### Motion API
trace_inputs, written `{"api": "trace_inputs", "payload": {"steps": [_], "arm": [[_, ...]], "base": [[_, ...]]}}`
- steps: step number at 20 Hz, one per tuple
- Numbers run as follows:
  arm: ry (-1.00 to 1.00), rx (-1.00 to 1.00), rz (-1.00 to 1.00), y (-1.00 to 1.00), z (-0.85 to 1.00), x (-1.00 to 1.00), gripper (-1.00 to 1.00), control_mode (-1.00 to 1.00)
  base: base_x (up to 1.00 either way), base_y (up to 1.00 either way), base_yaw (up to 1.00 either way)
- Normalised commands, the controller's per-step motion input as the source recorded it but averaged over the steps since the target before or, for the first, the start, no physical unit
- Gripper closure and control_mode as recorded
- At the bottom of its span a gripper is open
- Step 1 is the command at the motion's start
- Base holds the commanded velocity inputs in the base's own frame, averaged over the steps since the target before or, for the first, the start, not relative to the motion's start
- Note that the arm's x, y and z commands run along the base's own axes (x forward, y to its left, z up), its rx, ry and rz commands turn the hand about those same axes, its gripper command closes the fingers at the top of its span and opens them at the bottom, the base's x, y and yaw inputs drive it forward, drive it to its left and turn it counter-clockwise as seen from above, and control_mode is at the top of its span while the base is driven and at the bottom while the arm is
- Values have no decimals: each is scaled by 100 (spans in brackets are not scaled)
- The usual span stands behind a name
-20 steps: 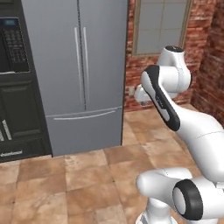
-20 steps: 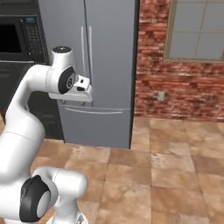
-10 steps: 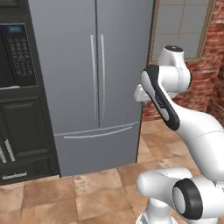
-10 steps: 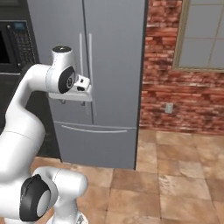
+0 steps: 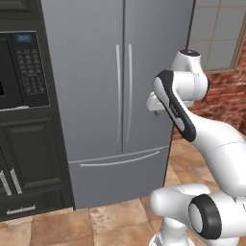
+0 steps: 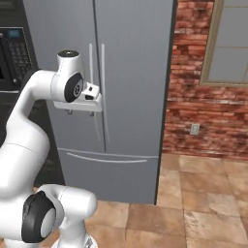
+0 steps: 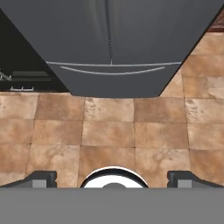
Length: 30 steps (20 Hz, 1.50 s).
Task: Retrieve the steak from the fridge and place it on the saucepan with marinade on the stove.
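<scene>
Nearest us, the gripper point(image 7: 112, 177) points down at the tiled floor point(image 7: 109, 131), its jaws spread wide and empty. Ahead stands the fridge point(image 5: 117, 96), both doors shut (the steak presumably inside). Its long vertical handles point(image 6: 97, 92) lie forward of our jaws, running upright.

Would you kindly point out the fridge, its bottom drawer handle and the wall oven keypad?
fridge point(image 5: 91, 72): left base view, left door panel.
bottom drawer handle point(image 5: 120, 160): left base view, middle of the bar.
wall oven keypad point(image 5: 32, 72): left base view, button grid.
</scene>
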Motion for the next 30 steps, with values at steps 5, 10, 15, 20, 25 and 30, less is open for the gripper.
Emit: {"api": "trace_inputs", "payload": {"steps": [5,10,15,20,25,30], "arm": [[0,0,0,0,0,0,-100,100],[0,0,0,0,0,0,-100,100],[0,0,0,0,0,0,-100,100],[0,0,0,0,0,0,-100,100],[-4,0,0,0,0,24,-100,-100],[-19,0,0,0,35,37,-100,-100]], "base": [[38,-3,3],[46,-5,0],[46,-13,0],[36,-11,0],[0,0,0],[0,0,0]]}}
